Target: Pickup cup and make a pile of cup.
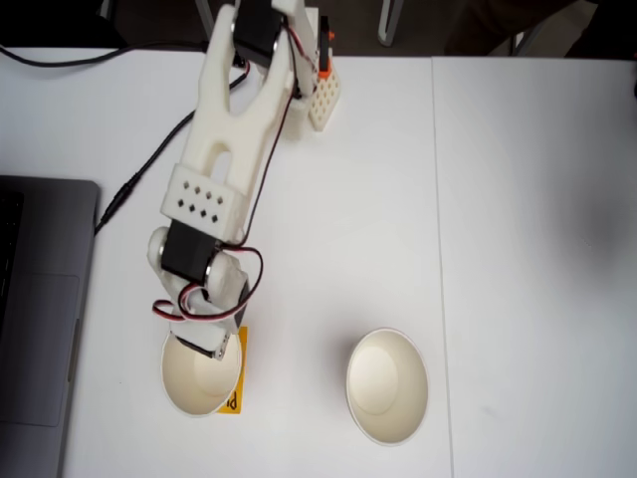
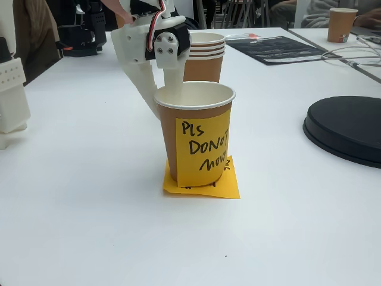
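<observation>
From above: the white arm reached down the table, its gripper (image 1: 204,344) sitting over the near rim of the cup (image 1: 201,383).
Cup, from above: upright, mouth open, at the lower left beside the laptop (image 1: 40,319); an orange note edge showed at its right side.
Other cup, from above: the plain cup (image 1: 387,386) stood upright well to the right, apart from the first, so no pile was made yet.
Likely reason: the plain cup looked to be the base, left free for the noted one to drop into.
From the table level: the cup (image 2: 196,134) stood on a flat loose orange sticky note (image 2: 205,185), with its own note reading "PLS DONOT MOVE" facing me.
Fingers, table level: one white finger (image 2: 172,83) dipped inside the rim, the other ran down the outside wall behind, the wall between them; I judged them pinching the cup, not yet lifting.
Behind: a stack of brown cups (image 2: 205,56) stood past it.
</observation>
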Tool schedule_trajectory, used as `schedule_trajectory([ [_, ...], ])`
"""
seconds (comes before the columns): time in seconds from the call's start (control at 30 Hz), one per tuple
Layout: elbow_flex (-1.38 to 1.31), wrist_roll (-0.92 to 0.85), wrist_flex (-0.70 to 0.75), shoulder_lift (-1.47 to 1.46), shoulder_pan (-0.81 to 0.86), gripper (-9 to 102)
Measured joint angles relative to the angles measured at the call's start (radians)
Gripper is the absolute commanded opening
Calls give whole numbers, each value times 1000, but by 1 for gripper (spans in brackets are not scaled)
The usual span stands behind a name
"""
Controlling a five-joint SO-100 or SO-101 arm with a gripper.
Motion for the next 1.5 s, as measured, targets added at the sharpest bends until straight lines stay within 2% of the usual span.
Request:
schedule_trajectory([
  [0.7, 0, 8, 0, 9, -2, -7],
  [1.5, 0, 6, 0, 443, -2, -7],
])
